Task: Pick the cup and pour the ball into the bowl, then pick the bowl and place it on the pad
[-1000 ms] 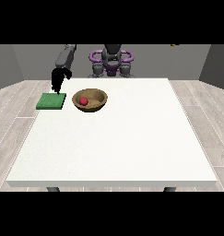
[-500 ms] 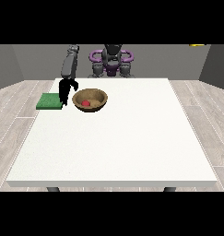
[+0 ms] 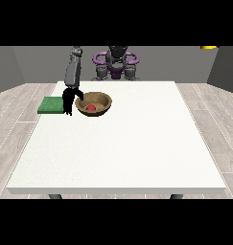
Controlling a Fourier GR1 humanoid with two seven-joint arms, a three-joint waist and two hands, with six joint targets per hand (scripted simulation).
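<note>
A brown wooden bowl [image 3: 95,102] stands on the white table [image 3: 122,143] at the back left, with a red ball [image 3: 91,107] lying inside it. Left of the bowl lies a flat green pad [image 3: 51,105]. The black hand at the view's left [image 3: 68,99] hangs from a grey arm between the pad and the bowl. Its fingers point straight down and its thumb reaches out to the bowl's left rim. Part of a yellow cup shows at the top edge, at the right. No hand shows at the view's right.
The robot's torso [image 3: 116,61] with purple parts stands behind the table's far edge. The table's left edge runs close beside the pad. White tabletop stretches in front of and to the right of the bowl.
The hand at the view's left has come down and moved right, from above the pad's far edge to the bowl's left rim. Bowl and pad have stayed put; the ball has moved a little to the right inside the bowl.
</note>
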